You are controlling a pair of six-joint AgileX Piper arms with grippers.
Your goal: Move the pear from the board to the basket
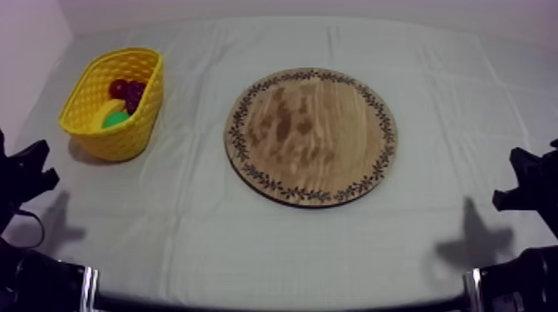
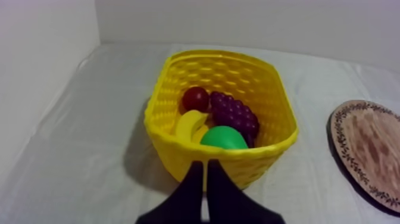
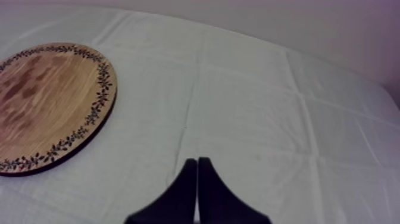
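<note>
One pear (image 2: 223,138) lies in the yellow basket (image 2: 268,158), its long axis hidden

Basket (image 1: 124,137): on the table (image 1: 432,99), left of the board (image 1: 311,137), well apart
Board: mid-table
In the basket: pear (image 2: 223,138), banana (image 2: 190,124), grapes (image 2: 235,113), small red fruit (image 2: 195,98)

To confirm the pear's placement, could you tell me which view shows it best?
The left wrist view: the pear lies close, inside the yellow basket. The top view gives a green patch; the right wrist view faces the wooden board.
</note>
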